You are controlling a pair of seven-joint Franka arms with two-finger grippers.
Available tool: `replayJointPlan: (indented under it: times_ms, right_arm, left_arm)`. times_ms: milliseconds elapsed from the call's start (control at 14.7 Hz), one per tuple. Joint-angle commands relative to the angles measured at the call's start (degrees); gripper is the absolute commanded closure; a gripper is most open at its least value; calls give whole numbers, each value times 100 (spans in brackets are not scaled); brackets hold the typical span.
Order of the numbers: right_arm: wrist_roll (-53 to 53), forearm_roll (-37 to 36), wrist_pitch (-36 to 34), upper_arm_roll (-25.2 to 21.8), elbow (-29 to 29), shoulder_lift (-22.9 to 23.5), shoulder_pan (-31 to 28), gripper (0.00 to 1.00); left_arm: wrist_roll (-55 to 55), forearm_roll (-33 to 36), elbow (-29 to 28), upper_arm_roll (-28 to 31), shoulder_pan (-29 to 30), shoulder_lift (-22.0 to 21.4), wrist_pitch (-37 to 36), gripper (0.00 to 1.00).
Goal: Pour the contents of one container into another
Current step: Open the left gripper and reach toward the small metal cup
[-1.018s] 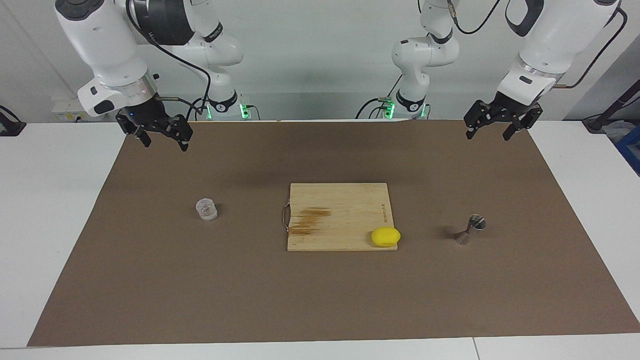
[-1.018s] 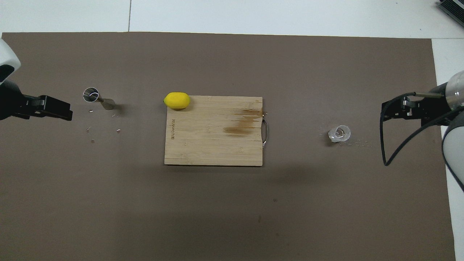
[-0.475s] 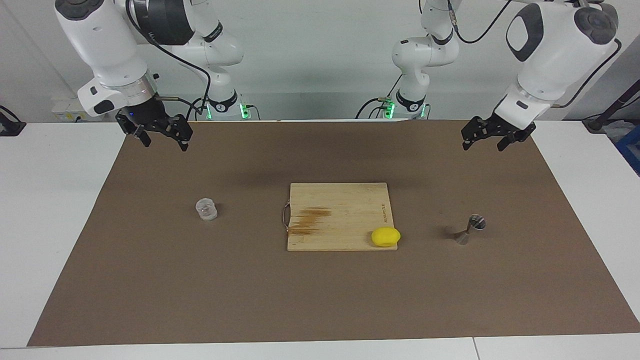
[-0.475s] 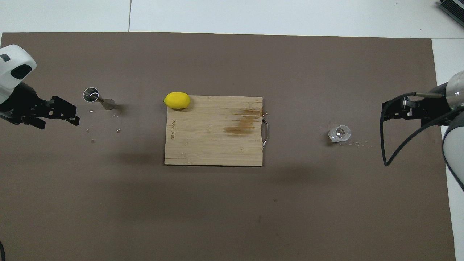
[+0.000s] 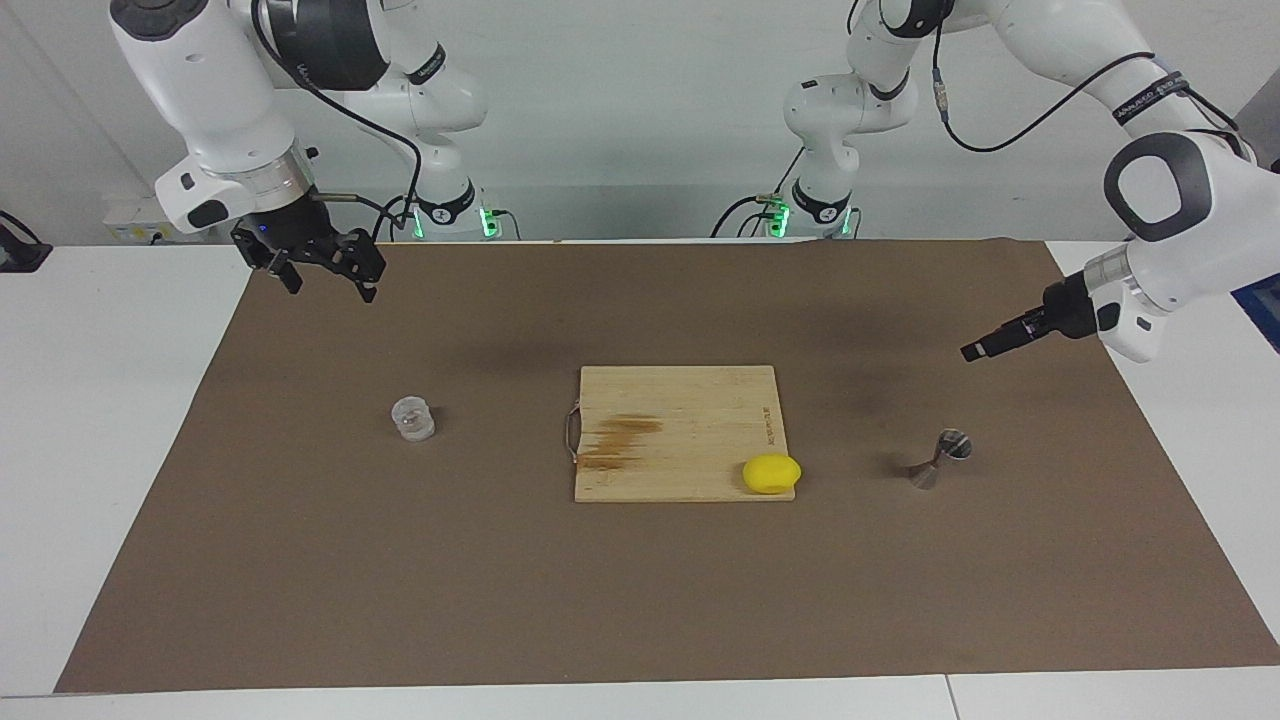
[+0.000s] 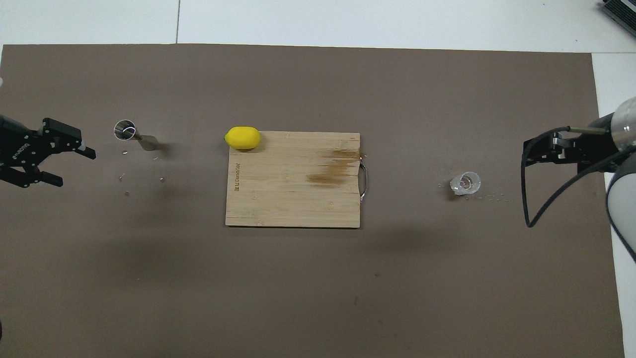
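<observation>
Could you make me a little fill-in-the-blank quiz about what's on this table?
1. The yellow lump sits on a corner of the wooden ____.
2. The steel jigger stands toward the ____ arm's end of the table.
3. The clear cup rests on the brown ____.
4. The left claw holds ____.

Missing words: board; left; mat; nothing

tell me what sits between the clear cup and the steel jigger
The wooden cutting board lies between the clear cup and the steel jigger, with a yellow lump on its corner; overhead view shows it.
</observation>
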Motion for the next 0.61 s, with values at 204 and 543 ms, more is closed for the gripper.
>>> replayJointPlan:
  times_ms: [204,543]
  right_arm:
    - [-133,133,-26,16,-111,-110,-79,0]
    - [-133,133,-26,16,-111,-110,-79,0]
  left_arm:
    - [-1820,-1212,-58,521,33,468,-174,0]
    - [-2948,-2204,-250,776,42,785,-16,0]
